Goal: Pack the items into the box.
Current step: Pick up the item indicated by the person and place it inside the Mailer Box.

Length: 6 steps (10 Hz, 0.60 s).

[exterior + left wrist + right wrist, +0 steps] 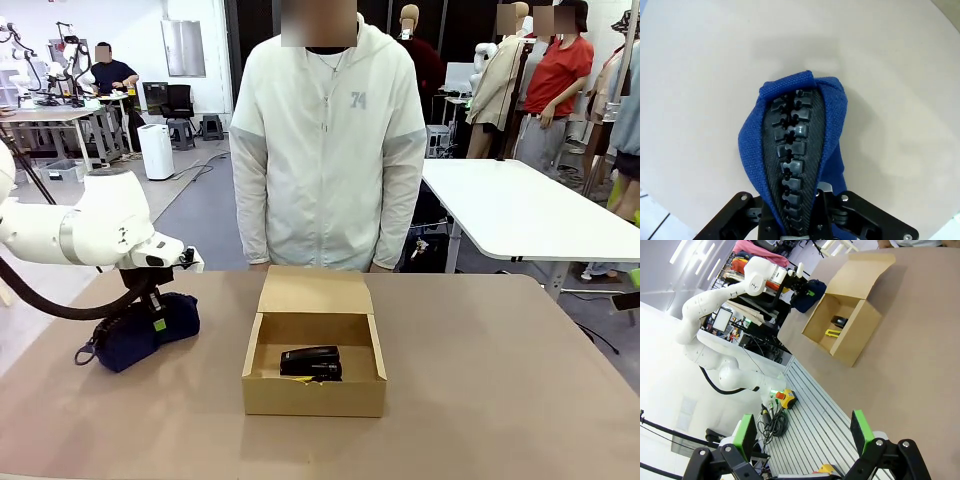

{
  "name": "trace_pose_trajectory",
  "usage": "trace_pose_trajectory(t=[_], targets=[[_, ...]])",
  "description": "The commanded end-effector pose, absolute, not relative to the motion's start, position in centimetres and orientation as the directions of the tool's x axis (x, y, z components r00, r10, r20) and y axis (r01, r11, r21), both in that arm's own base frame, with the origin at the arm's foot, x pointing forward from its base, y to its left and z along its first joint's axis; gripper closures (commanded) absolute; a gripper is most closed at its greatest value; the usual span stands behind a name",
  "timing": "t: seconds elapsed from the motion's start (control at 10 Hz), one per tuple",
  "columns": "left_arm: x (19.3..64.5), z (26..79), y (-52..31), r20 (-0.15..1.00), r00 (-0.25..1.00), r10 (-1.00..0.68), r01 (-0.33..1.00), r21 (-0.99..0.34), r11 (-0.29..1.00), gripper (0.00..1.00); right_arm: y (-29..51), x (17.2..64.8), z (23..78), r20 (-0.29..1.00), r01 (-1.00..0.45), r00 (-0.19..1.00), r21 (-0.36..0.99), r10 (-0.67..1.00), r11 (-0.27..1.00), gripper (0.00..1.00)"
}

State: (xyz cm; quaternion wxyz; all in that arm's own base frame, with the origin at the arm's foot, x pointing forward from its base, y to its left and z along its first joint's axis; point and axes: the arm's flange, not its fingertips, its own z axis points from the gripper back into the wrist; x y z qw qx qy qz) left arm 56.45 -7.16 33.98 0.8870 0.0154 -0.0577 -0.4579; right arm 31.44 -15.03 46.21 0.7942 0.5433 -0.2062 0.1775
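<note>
I had the left gripper clenched on the navy pouch, seemingly along its zipper. I feared limp fabric slipping or catching the box wall. The right gripper sat released.

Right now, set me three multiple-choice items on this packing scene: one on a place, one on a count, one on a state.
1. Where is the blue pouch relative to the box?
A) inside it
B) on its flap
C) on the table, to the robot's left of it

2. How many items lie inside the box?
A) none
B) two
C) three

3. What is the left gripper doing?
A) shut on the blue pouch
B) open above the blue pouch
C) shut on nothing

Answers:
1 C: the front view shows the pouch on the tabletop, outside the box's left wall.
2 B: a black stapler and a yellow knife lie on the box floor.
3 A: in the left wrist view the pouch's zipper is pinched between the fingers.
</note>
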Motion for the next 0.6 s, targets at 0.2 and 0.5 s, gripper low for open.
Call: trace_pose_trajectory(t=[0.2,0.5], targets=[[52.2,43.1,-4.7,0.066,0.716,-0.695,0.693,0.049,0.719,1.00,-15.2,31.3,46.5,0.517,-0.508,0.853,0.790,0.072,0.345,0.00],[44.9,54.2,-2.1,0.149,0.624,-0.767,0.774,0.013,0.633,1.00,-15.2,31.3,46.5,0.517,-0.508,0.853,0.790,0.072,0.345,0.00]])
